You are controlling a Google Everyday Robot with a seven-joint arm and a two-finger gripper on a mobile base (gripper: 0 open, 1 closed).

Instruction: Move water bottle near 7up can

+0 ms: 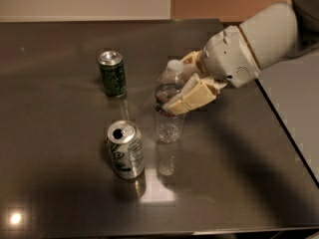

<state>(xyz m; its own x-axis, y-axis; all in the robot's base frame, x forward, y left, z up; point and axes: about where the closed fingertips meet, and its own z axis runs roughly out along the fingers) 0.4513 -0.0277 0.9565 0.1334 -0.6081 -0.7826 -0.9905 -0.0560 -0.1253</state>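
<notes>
The water bottle (168, 116) is clear with a white cap and stands upright at the middle of the dark table. My gripper (182, 91) reaches in from the right and is shut on the bottle's upper body, its tan fingers (192, 96) on either side. The 7up can (125, 149) is pale silver-white with green markings. It stands upright, front left of the bottle, a short gap away.
A dark green can (111, 73) with a silver top stands further back on the left. The table's right edge (286, 128) runs diagonally under my white arm (254, 46). A bright light reflection lies on the table in front of the bottle.
</notes>
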